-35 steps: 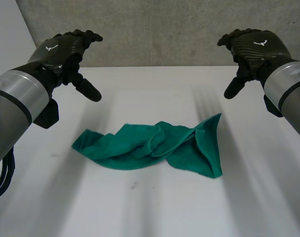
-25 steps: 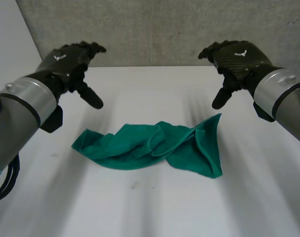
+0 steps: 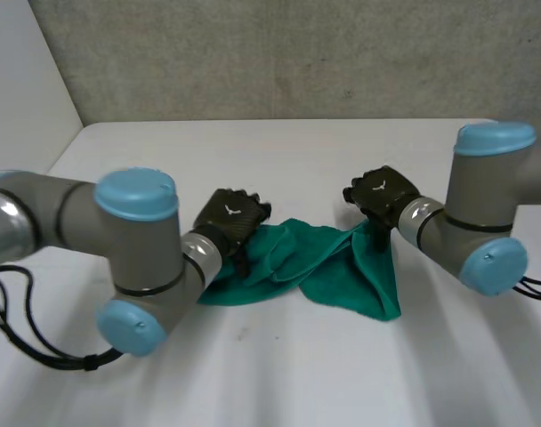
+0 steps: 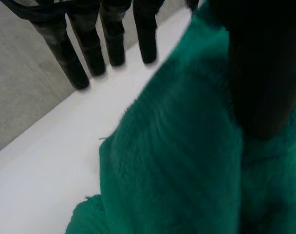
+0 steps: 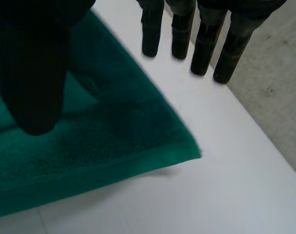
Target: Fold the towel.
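Both hands: having dropped from high over the table (image 3: 297, 374) a moment ago, they are now sitting low at the two ends of the towel (image 3: 333, 267).
Left hand (image 3: 230, 218): hovering over the towel's left part. In its wrist view the fingers (image 4: 89, 53) are reaching straight out over bare table past the cloth edge while the thumb is hanging above the pile, so it is spread apart and gripping nothing.
Towel: lying crumpled in the middle of the table, bunched into ridges, with a flatter flap trailing toward the near right.
Handling: looking light, soft and floppy. It is likely going to sag and drag wherever it is not being held, though the plush pile should be giving the fingers good bite. The hemmed corners are looking like the best places to pinch.
Right hand (image 3: 383, 191): poised at the towel's far right corner. Its fingers (image 5: 206, 39) are pointing straight past that corner and the thumb is floating above the cloth, so it too is spread wide and not yet clamping.
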Robot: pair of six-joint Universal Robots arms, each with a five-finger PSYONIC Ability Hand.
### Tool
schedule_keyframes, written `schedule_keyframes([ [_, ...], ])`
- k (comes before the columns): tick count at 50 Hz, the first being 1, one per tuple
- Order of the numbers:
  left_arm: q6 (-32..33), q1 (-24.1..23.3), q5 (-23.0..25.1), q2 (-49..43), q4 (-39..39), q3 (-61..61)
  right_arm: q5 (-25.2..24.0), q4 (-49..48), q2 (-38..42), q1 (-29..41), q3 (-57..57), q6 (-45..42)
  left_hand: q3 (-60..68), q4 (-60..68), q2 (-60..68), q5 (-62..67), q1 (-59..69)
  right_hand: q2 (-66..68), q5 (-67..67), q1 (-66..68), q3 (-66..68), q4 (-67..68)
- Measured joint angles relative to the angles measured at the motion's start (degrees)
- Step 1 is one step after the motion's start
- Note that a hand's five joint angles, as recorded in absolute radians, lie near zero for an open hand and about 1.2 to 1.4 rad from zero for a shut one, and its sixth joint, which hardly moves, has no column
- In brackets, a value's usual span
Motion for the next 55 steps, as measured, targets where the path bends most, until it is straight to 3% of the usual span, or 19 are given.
schedule_keyframes([
  [1, 1.1, 0.0, -0.1, -0.9, 0.2, 0.6, 0.0, -0.2, 1.1, 0.0, -0.9, 0.2, 0.0, 0.0, 0.0, 0.0, 0.0, 8.6, 8.0, 7.2, 8.4, 8.3],
  [4, 3.9, -0.1, -0.4, -3.6, 1.1, 2.8, 0.6, -0.8, 4.3, 0.0, -5.1, 1.1, 31.1, 31.2, 30.4, 30.0, 33.2, 32.8, 30.3, 28.8, 32.7, 31.8],
  [5, 4.3, -0.1, -0.5, -3.9, 1.3, 3.2, 0.8, -0.9, 4.9, 0.0, -6.3, 1.3, 36.4, 36.5, 36.4, 35.2, 37.5, 38.9, 37.7, 33.7, 38.9, 39.0],
  [9, 4.8, 0.0, -3.2, -3.3, 6.1, 6.4, 2.8, -1.2, 6.2, 0.0, -12.5, 3.1, 44.5, 45.2, 44.4, 40.1, 38.8, 43.4, 43.1, 35.8, 44.2, 44.7],
  [16, 4.4, 0.7, -9.8, 4.8, 22.6, 11.8, 10.2, -7.0, 0.6, 0.0, -23.7, 9.5, 45.3, 45.4, 44.8, 40.1, 38.8, 43.5, 43.1, 35.8, 44.4, 44.9],
  [24, 3.8, 3.2, -12.4, 13.4, 33.5, 10.5, 12.8, -17.9, -14.2, 0.2, -16.1, 12.6, 45.4, 45.4, 44.9, 40.1, 38.8, 43.5, 43.6, 35.8, 44.4, 44.9],
  [34, 1.2, 4.3, -13.0, 15.8, 31.0, -10.3, 8.3, -17.8, -19.7, 0.2, 5.1, 12.0, 45.5, 45.6, 45.0, 40.1, 38.8, 43.5, 43.8, 35.8, 44.4, 45.0],
  [42, -0.4, 4.5, -13.0, 13.3, 26.4, -22.7, 7.1, -12.7, -11.9, 0.2, 11.7, 11.6, 45.5, 45.6, 45.0, 40.1, 38.8, 43.5, 43.8, 35.8, 44.6, 45.0],
  [49, -0.6, 4.5, -12.9, 13.4, 16.1, -27.1, 7.0, -8.0, -4.5, -0.1, 12.2, 11.7, 34.7, 34.9, 33.7, 35.7, 33.7, 43.5, 43.8, 35.8, 44.6, 45.0],
  [50, -0.6, 4.5, -12.9, 14.3, 13.1, -27.5, 6.9, -7.5, -3.9, -0.2, 12.3, 11.8, 23.1, 23.8, 21.9, 24.1, 19.9, 43.5, 43.8, 35.8, 44.6, 45.0],
  [52, -0.5, 4.6, -12.9, 14.9, 12.0, -27.5, 6.9, -7.4, -3.8, -0.2, 12.4, 11.8, 18.5, 17.9, 17.2, 18.3, 13.5, 43.5, 43.8, 35.8, 44.6, 45.0],
  [53, -0.3, 4.6, -12.7, 17.7, 7.0, -27.6, 6.9, -7.1, -4.0, -0.3, 12.6, 11.9, 0.0, -0.9, -2.1, 0.0, -6.3, 43.5, 43.8, 35.8, 44.6, 45.0],
  [55, -0.1, 4.6, -12.6, 19.4, 4.8, -27.4, 6.9, -7.1, -4.4, -0.3, 12.7, 12.0, -8.0, -8.7, -9.3, -8.8, -11.4, 43.5, 43.8, 35.8, 44.6, 45.0],
])
